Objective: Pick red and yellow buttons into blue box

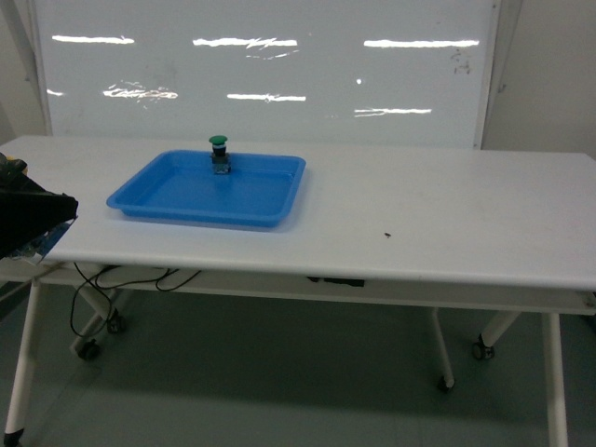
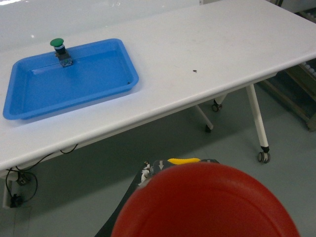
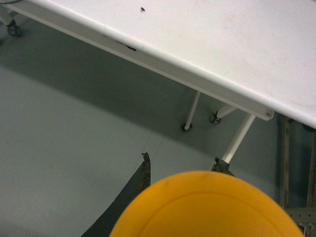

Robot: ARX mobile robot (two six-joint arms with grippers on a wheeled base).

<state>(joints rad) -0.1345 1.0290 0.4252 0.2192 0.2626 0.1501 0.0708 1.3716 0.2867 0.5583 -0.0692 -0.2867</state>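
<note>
The red button [image 2: 205, 202] filled the left wrist view, the yellow button [image 3: 207, 205] the right; each was clamped in its gripper. Farther off, a green button [image 1: 218, 154] stood by the shallow tray's [image 1: 158, 200] far edge on the desk [image 1: 447, 214].

You see the red button's cap [image 2: 205, 202] filling the bottom of the left wrist view, below the worktop [image 2: 197, 44] edge; the yellow button's cap [image 3: 207, 205] likewise fills the right wrist view's bottom.
</note>
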